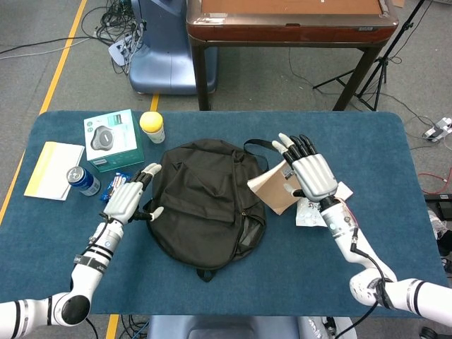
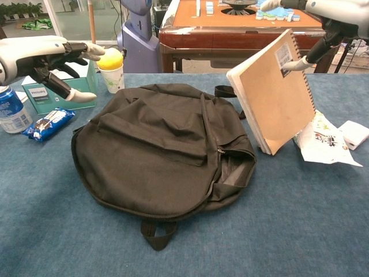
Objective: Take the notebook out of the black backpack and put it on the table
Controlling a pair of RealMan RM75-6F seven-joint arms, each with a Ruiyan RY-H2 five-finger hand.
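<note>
The black backpack (image 1: 208, 201) lies flat mid-table, its zipped side gaping open on the right (image 2: 230, 173). The brown spiral notebook (image 2: 277, 98) is outside the bag, tilted, with its lower corner down by the backpack's right edge. My right hand (image 1: 308, 173) holds the notebook at its top, thumb on the cover and fingers behind it; in the chest view this hand (image 2: 323, 34) is at the upper right. My left hand (image 1: 131, 198) hovers at the backpack's left edge with its fingers apart, holding nothing.
On the left stand a teal box (image 1: 113, 140), a yellow-lidded cup (image 1: 152, 127), a blue can (image 1: 83, 180), a snack packet (image 1: 116, 185) and a yellow-white pad (image 1: 54, 169). White wrappers (image 1: 311, 210) lie right of the notebook. A brown table (image 1: 289, 21) stands behind.
</note>
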